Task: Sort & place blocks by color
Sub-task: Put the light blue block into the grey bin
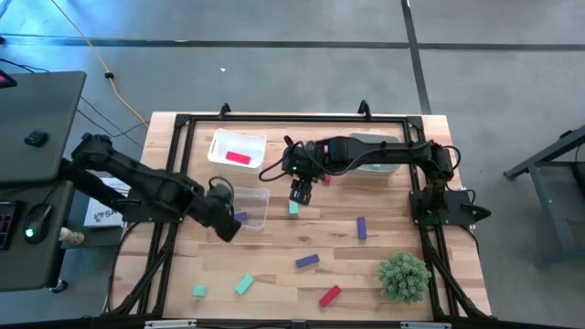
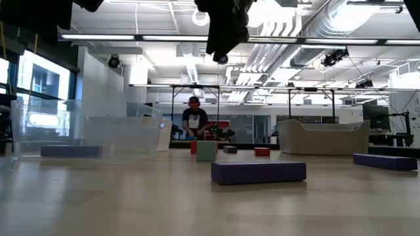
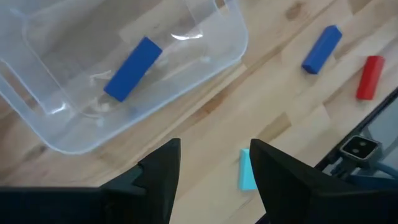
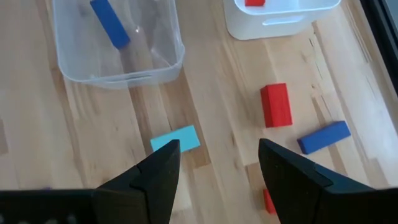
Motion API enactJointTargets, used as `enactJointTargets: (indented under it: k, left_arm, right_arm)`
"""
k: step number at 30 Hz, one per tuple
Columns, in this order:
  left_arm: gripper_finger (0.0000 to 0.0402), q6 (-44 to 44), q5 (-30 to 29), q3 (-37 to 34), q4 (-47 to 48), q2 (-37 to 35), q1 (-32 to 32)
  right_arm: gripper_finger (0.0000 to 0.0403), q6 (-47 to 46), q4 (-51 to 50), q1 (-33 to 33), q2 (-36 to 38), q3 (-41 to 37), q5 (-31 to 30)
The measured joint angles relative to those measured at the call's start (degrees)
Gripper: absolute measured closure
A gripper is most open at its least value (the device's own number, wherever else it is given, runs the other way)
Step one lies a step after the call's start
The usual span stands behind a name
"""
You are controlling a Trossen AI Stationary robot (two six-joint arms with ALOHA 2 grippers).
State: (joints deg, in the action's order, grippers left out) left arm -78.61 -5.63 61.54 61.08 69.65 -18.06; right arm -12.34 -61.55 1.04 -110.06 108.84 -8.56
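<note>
Our right gripper (image 4: 214, 171) is hovering with jaws partly open and empty above a small teal-green block (image 4: 175, 140) lying on the wooden surface (image 1: 366, 265). Our left gripper (image 3: 211, 168) is also partly open and empty beside the clear plastic bin (image 1: 251, 208), which is holding a purple bar (image 3: 132, 68). A red bar (image 1: 238, 157) is sitting, apparently flat, in the white bin (image 1: 219, 144).

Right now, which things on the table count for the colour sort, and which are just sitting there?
Job:
- loose purple blocks
- teal blocks
- red block
- clear bin holding a purple block
- white bin holding a red block

Lying about:
- bushy green ball
</note>
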Motion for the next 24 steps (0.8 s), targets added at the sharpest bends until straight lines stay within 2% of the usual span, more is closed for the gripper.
enactJointTargets:
  k: [9, 24]
  left_arm:
    - [0.0220, -7.3, -1.3, 0.0, -4.3, 8.1, -7.4]
    - [0.0220, -15.7, -1.3, 0.0, -16.8, 20.9, -13.4]
  right_arm:
    - [0.0194, 0.9, -0.8, 1.3, 0.0, 0.0, 0.0]
    - [0.0194, 0.6, -1.9, 2.8, 0.0, 0.0, -0.3]
